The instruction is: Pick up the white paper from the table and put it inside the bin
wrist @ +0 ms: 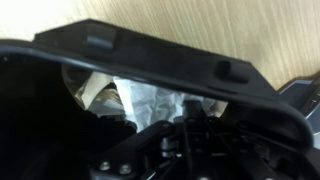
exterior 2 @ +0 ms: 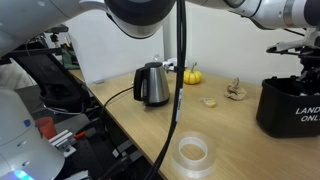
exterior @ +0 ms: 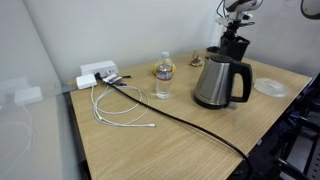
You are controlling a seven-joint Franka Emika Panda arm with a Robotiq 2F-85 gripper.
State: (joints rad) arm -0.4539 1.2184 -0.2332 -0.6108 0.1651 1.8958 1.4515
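The black bin (exterior: 236, 47) stands at the far end of the light wood table (exterior: 150, 150); it also shows in an exterior view (exterior 2: 290, 108). My gripper (exterior: 237, 22) hangs right over its mouth, also seen in an exterior view (exterior 2: 306, 55). In the wrist view the bin's black rim (wrist: 150, 62) crosses the picture, and the crumpled white paper (wrist: 150, 100) sits at my fingertips (wrist: 185, 122), below the rim line. The dark fingers look closed on the paper.
A steel kettle (exterior: 218, 82) stands next to the bin, with a water bottle (exterior: 164, 78), white cable (exterior: 120, 108) and power block (exterior: 97, 73) further along. A whitish round disc (exterior: 270, 87) lies beside the kettle. A black cable (exterior 2: 180, 70) hangs across one view.
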